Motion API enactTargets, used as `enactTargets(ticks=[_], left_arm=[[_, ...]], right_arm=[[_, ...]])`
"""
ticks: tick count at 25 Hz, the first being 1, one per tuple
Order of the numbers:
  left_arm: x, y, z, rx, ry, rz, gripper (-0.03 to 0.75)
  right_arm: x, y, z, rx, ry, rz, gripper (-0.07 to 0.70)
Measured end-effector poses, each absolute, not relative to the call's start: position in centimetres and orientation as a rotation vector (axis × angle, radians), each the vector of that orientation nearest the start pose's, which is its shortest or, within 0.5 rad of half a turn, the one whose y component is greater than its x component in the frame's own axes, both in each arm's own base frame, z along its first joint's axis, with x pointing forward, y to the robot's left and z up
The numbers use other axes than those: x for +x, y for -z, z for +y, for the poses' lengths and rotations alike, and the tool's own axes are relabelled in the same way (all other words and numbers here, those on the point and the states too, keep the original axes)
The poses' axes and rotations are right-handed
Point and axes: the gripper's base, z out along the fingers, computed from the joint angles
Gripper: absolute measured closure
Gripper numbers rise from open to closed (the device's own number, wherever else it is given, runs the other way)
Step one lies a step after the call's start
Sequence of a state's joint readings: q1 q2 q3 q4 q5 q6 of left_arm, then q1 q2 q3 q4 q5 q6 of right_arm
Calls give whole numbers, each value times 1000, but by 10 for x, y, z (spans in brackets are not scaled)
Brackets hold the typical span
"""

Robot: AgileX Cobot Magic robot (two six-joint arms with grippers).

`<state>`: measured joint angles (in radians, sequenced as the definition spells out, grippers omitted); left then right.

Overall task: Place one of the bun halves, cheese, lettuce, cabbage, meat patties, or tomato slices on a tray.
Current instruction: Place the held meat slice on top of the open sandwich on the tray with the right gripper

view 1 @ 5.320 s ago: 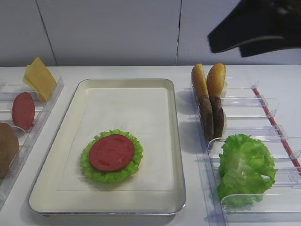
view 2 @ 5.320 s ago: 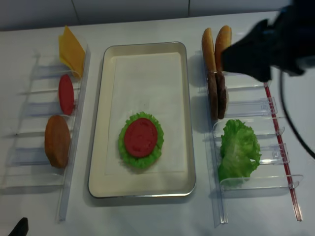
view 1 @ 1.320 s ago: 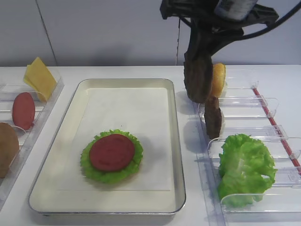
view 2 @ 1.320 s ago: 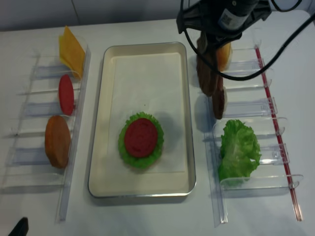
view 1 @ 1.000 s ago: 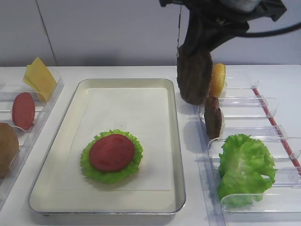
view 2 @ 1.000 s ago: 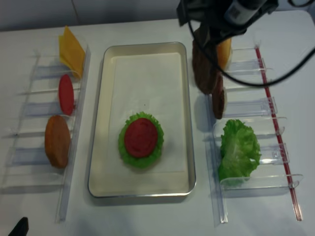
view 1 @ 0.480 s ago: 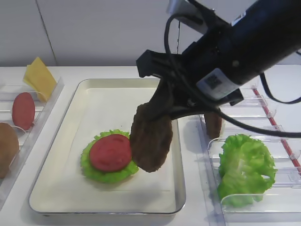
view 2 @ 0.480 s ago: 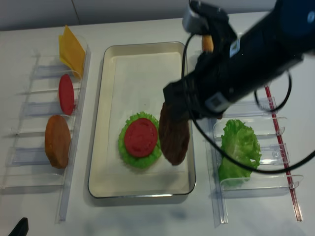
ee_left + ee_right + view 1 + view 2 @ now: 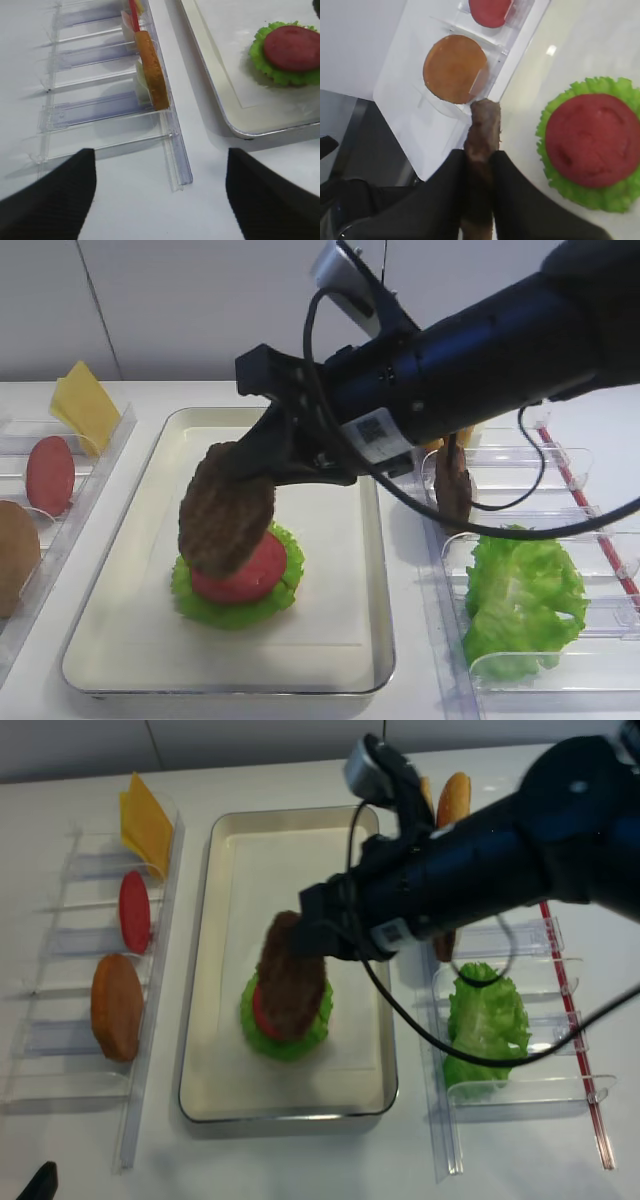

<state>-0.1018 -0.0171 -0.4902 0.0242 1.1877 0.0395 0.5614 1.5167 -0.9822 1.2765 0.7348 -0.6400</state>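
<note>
Item: 1 meat patty (image 9: 226,510), pinched edgewise by right end effector (image 9: 479,159), hung above tomato slice (image 9: 243,570) for stacking; left end effector (image 9: 160,192) spread wide.

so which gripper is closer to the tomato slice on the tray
Right. The right gripper holds a patty just above that tomato slice; the left gripper hangs off the tray's corner.

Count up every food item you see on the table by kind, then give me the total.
Patties: 2
Tomato slices: 2
Lettuce: 2 bunches
Bun halves: 3 in view, one mostly hidden by the arm
Cheese: 1 slice or stack
Total: 10
</note>
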Motion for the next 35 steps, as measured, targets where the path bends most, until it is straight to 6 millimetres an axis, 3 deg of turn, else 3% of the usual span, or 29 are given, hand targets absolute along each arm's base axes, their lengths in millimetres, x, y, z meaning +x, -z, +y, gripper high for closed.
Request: enactTargets(ticks=[6,11,15,20,26,35], left_arm=[[-12,-265,3,150,6,2159,209],[-12,-265,3,150,6,2159,209],[-12,-265,3,150,6,2159,209],[-12,-265,3,150,6,2159,209],[-12,-265,3,150,6,2159,209],[-12,-265,3,150,6,2159,209]], right_arm=[[249,-250,231,-355,-1480,2381,451],[257,-229,236,-345,-1478,2410,451],[260,-224,238,-364,-1477,2380,451],[270,-224,226,-287,-1568,2362,451],[282,-205,218,-219,-1815,2340,451],[285,-188,220,-249,-1811,2356,451]])
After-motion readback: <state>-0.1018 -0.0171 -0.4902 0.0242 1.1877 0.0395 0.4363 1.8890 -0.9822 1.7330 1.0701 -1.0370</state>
